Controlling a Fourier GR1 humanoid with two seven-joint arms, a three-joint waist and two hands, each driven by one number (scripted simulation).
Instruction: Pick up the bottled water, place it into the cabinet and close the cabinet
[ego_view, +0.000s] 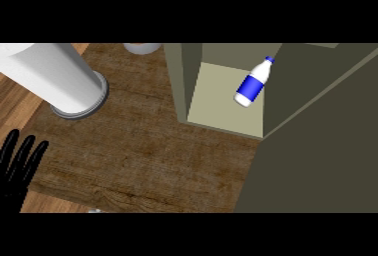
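The cabinet stands open with the bottle standing upright on its shelf. It looks light, stiff and probably slippery; grip at the blue band. My left hand rests spread, empty, at the left edge.

White bottled water, blue band and cap — olive-grey cabinet, brown wood-grain counter.

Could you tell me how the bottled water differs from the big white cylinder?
The bottled water is small and slim; the white cylinder is far wider. The bottle has a blue label and cap; the cylinder is plain. The bottle sits inside the cabinet, the cylinder outside. Both are mainly white.
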